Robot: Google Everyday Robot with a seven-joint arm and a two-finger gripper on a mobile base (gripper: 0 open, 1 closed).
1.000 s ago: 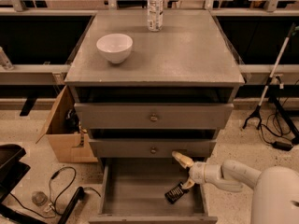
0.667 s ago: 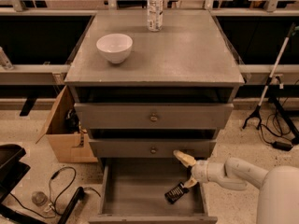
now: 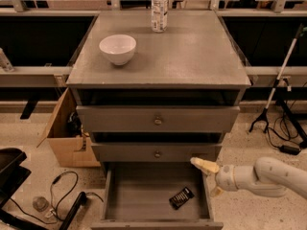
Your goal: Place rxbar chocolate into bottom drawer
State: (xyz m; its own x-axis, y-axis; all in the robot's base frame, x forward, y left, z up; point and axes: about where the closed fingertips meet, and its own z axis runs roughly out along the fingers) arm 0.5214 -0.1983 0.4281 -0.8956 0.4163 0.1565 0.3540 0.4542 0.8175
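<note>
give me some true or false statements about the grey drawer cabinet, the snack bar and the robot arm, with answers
1. The flat black-wrapped rxbar chocolate lies on the floor of the wide grey bottom drawer, which is pulled out. True.
2. The gripper is clamped on the bar. False: it is beside the drawer's right wall, open, apart from the bar.
3. The round white bowl stands on top of the grey cabinet. True.
4. The clear plastic bottle lies on its side. False: it stands upright near the top's back edge.
5. The brown cardboard box sits inside the bottom drawer. False: it is on the floor left of the cabinet.
</note>
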